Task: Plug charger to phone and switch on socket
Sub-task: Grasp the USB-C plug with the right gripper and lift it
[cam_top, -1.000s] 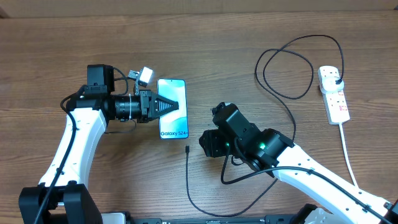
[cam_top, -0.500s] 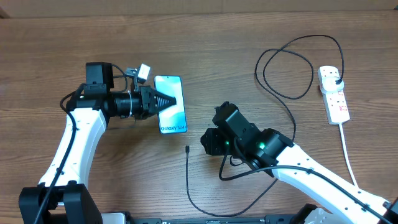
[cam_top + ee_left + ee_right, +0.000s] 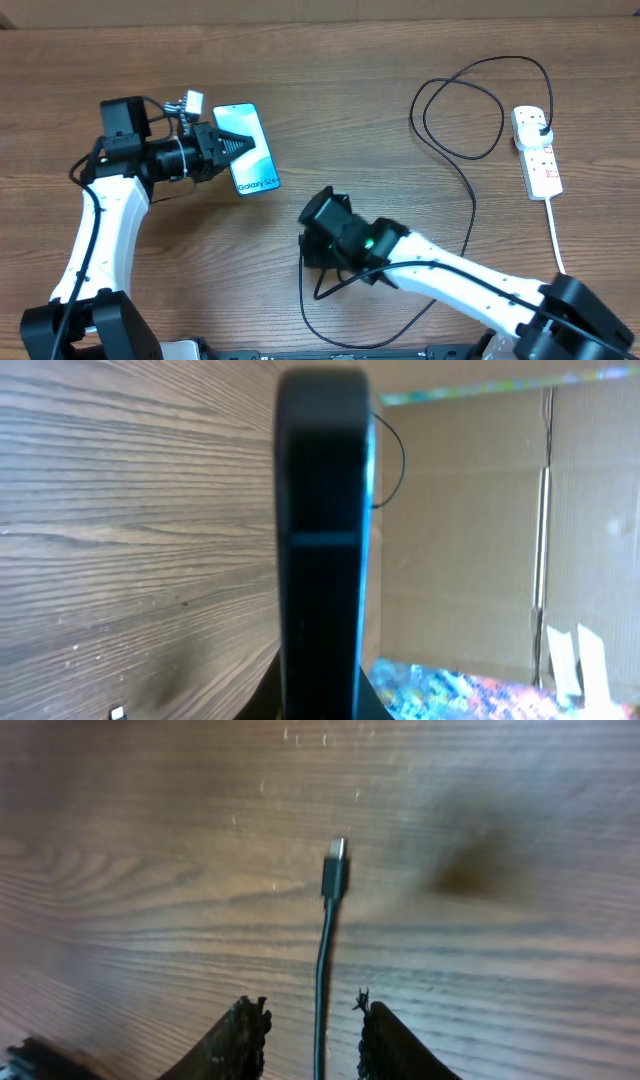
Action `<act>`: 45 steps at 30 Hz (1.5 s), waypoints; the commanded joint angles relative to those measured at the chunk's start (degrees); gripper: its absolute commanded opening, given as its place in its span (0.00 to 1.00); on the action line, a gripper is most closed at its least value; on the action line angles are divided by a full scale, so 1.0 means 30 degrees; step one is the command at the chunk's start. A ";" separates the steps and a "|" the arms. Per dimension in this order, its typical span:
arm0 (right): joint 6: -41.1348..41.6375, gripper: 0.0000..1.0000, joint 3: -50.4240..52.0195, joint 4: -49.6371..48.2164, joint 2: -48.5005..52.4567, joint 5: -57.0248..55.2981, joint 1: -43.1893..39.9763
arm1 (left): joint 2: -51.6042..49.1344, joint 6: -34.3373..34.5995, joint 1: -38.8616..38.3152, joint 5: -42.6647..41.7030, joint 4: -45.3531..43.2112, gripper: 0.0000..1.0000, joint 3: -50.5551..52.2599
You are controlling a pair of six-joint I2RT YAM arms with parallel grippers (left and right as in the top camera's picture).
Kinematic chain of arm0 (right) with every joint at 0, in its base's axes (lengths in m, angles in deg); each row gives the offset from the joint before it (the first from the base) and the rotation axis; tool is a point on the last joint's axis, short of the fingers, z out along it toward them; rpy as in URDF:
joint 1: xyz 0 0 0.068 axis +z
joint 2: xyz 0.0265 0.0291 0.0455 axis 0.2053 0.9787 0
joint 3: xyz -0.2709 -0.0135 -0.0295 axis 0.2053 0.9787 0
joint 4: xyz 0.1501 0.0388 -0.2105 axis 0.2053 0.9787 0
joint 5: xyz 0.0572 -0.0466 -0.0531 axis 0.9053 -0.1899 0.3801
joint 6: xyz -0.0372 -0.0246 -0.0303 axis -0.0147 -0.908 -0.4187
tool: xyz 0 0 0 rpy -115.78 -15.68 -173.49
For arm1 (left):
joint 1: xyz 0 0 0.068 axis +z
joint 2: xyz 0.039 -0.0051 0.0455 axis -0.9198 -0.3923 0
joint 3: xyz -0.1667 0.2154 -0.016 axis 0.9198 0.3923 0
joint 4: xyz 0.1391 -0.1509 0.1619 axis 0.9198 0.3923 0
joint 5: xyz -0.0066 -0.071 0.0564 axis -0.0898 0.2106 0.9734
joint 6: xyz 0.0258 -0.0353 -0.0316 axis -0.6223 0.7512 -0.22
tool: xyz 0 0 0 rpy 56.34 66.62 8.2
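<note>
While the left gripper (image 3: 238,146) is clamped tight on the phone (image 3: 258,172), held edge-on between its fingers, the right gripper (image 3: 312,1012) comes down part-open over the charger (image 3: 322,950), gaps either side, connector tip just ahead of it. Socket (image 3: 537,150) is well off to its right.

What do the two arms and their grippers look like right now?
Both arms have white link shells with black joints. The left arm carries a thin black cable and a small pale block by the wrist; the left gripper has black fingers tapering to a wedge. The right arm shows a green light on its black wrist; the right gripper has black, rough-edged fingers.
</note>
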 commanded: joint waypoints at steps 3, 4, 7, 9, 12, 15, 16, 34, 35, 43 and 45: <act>0.1770 0.33 -0.0073 -0.0459 0.1290 -0.2834 0.1209 | 0.0248 0.0066 0.0058 -0.0452 0.0211 0.04 0.0022; 0.1778 0.33 -0.0073 -0.0641 0.1530 -0.2980 0.1362 | 0.0248 0.0036 0.0058 -0.0452 0.0204 0.04 0.0015; 0.1763 0.33 -0.0080 -0.1545 0.2390 -0.2965 0.1778 | 0.0248 0.0029 0.0058 -0.0444 0.0197 0.04 0.0022; 0.1763 0.33 -0.0080 -0.2033 0.2929 -0.3016 0.1974 | 0.0248 0.0022 0.0058 -0.0444 0.0204 0.04 0.0022; 0.1770 0.33 -0.0080 -0.2433 0.3402 -0.3468 0.2004 | 0.0248 -0.0029 0.0058 -0.0452 0.0204 0.04 0.0022; 0.1770 0.31 -0.0080 -0.2783 0.3665 -0.4335 0.2004 | 0.0248 -0.0109 0.0058 -0.0452 0.0211 0.04 0.0022; 0.1763 0.30 -0.0080 -0.2892 0.3716 -0.4539 0.2004 | 0.0248 -0.0109 0.0058 -0.0459 0.0204 0.04 0.0022; 0.2259 0.23 -0.0073 -0.3242 0.4663 -0.4430 0.2047 | 0.0248 -0.0087 0.0066 -0.0568 0.0051 0.04 0.0022; 0.2331 0.22 -0.0073 -0.3249 0.4801 -0.4371 0.2040 | 0.0248 -0.0087 0.0066 -0.0627 0.0007 0.04 0.0015; 0.2339 0.04 -0.0109 -0.1698 0.4699 -0.3417 0.1734 | 0.0248 -0.0080 0.0080 -0.0678 -0.0015 0.04 0.0022; 0.2331 0.04 -0.0109 -0.1188 0.4393 -0.2616 0.1457 | 0.0248 0.0219 0.0124 -0.0670 -0.0124 0.04 0.0015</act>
